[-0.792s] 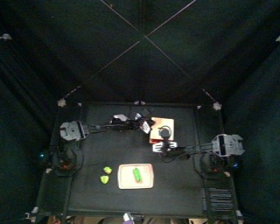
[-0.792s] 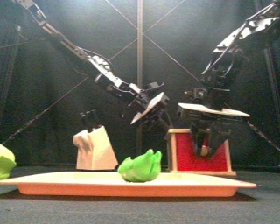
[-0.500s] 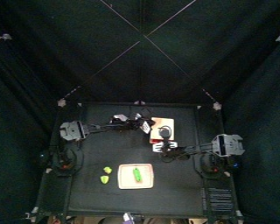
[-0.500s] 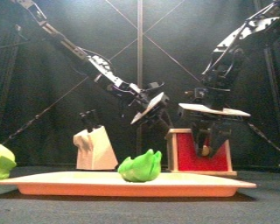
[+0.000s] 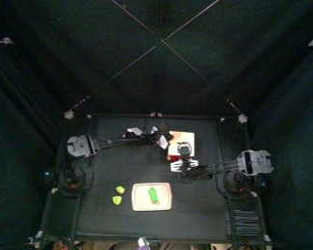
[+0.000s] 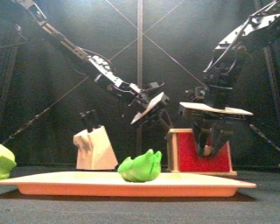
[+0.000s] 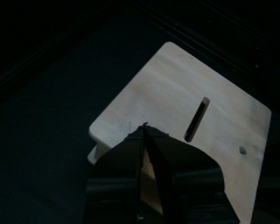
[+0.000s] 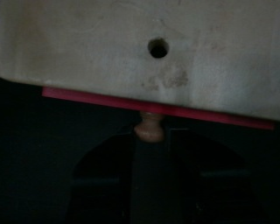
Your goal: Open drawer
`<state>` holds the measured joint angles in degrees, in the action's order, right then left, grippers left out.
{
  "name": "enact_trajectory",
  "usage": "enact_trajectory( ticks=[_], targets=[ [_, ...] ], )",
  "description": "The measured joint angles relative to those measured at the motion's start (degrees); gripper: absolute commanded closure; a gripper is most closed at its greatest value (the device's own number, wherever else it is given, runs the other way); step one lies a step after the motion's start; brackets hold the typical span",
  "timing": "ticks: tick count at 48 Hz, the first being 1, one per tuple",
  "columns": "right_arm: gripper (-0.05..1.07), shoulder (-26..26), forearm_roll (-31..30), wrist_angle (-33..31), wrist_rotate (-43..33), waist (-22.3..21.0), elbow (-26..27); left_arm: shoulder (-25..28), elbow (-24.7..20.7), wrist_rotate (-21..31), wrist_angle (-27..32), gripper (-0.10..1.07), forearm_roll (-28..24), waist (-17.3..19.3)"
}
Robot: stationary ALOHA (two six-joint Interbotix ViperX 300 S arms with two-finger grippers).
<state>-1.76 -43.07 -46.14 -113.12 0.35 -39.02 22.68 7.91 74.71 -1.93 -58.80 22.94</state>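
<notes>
Tray (image 6: 60,184) holds 1 green piece (image 6: 139,166); drawer (image 6: 201,153) beside.

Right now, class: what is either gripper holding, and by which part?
The right gripper holds the tan wooden drawer unit's small knob.

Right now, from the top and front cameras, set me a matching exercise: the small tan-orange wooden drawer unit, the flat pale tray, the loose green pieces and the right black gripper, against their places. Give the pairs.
1. small tan-orange wooden drawer unit
2. flat pale tray
3. loose green pieces
4. right gripper

A. on the table, left of the tray in the top view
B. nearest the table's front edge
C. toward the table's back
D. hanging before the red drawer face

Pairs: 1-C, 2-B, 3-A, 4-D
</notes>
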Motion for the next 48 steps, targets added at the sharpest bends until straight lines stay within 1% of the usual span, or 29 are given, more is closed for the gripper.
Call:
enact_trajectory(
  ticks=[48],
  targets=[
    [0.49,0.09,5.19,0.70,0.09,7.65,0.79,0.00,-0.09,0.00,1.14,0.45,0.00,-0.26]
  ],
)
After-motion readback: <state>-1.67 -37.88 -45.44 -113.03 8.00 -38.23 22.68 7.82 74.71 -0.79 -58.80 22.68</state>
